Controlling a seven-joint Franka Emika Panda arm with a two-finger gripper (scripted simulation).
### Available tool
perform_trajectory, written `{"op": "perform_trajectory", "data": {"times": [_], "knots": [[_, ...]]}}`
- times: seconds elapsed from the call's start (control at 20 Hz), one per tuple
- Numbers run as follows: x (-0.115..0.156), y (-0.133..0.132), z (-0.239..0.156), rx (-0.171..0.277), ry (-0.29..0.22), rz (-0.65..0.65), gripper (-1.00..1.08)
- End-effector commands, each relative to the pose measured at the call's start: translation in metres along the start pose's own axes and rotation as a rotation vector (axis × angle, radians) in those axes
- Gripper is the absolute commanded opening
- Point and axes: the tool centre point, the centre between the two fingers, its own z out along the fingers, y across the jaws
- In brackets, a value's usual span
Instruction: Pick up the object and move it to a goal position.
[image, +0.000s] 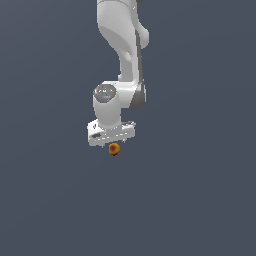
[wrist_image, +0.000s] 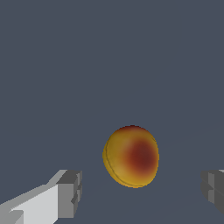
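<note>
Hand: the hand (wrist_image: 140, 192) stands wide, one grey pad (wrist_image: 70, 192) and the other at the opposite side of the wrist view, with clear gaps to the ball on both sides; it holds nothing.
Ball: the ball (wrist_image: 131, 156), mottled red, orange and yellow, lies between the two fingers without touching either; in the exterior view the ball (image: 114, 149) shows just under the white hand (image: 112, 142).
Tabletop: a plain dark grey tabletop (image: 200, 200); no edge or corner shows, so the ball's place on it cannot be told.
Hidden: the fingertips are hard to make out in the exterior view; the second finger is cut off in the wrist view; the arm (image: 125, 45) runs out of frame.
</note>
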Motion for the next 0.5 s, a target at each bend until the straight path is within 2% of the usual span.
{"op": "perform_trajectory", "data": {"times": [0.0,0.45], "knots": [[-0.001,0.0,0.002,0.0,0.0,-0.007,1.0],[-0.001,0.0,0.023,0.0,0.0,-0.004,1.0]]}}
